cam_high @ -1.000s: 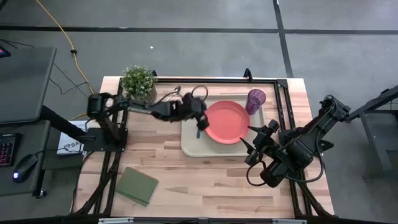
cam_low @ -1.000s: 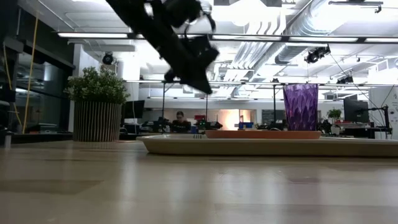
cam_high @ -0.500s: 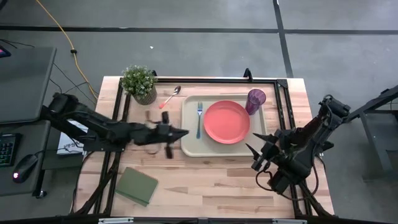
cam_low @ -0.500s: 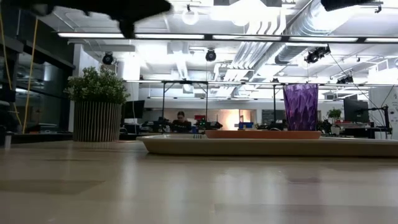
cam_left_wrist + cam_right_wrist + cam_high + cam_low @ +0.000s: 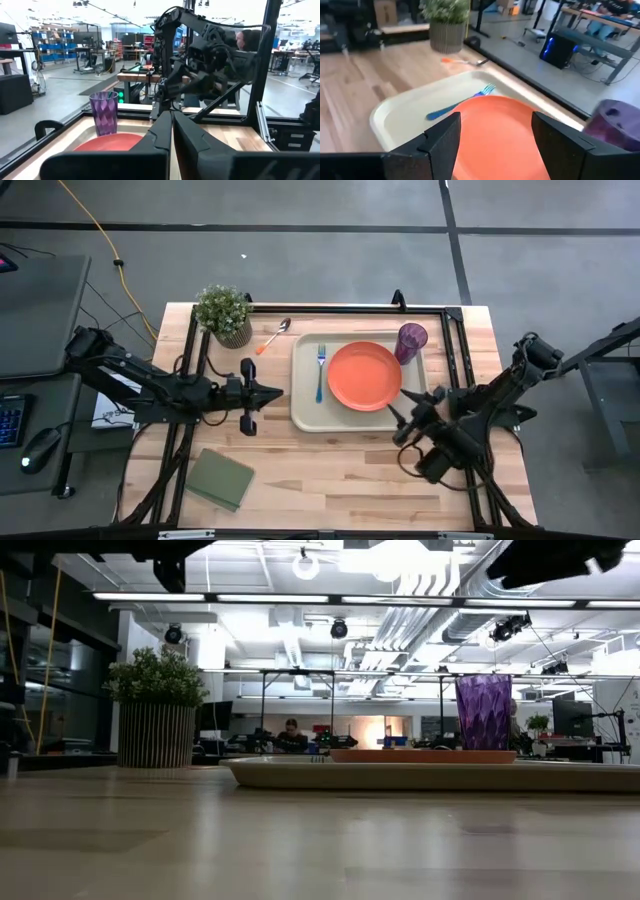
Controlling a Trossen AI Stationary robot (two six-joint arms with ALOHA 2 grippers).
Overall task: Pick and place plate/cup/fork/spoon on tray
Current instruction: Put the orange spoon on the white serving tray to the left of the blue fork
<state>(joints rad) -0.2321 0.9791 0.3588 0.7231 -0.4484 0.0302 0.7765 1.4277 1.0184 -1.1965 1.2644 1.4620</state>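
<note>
On the tray [image 5: 305, 418] the fork [image 5: 320, 371] now lies beside the plate [image 5: 364, 376]; left gripper [image 5: 278, 392], pinched shut and empty, has backed off; right gripper [image 5: 400, 412] hangs wide. Spoon [image 5: 272, 337] next, probably.

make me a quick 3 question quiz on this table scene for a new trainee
1. True or false: the spoon lies on the tray.
2. Which piece lies on the tray beside the plate, on the side toward the potted plant?
A. the cup
B. the fork
C. the green pad
3. Fill in: the left gripper is ____, and the right gripper is ____.

Key
1. False. It lies on the bare table, between the plant and the tray.
2. B, the fork. The cup stands at the tray's far right corner, and the green pad lies off the tray near the table's front edge.
3. shut; open
</note>
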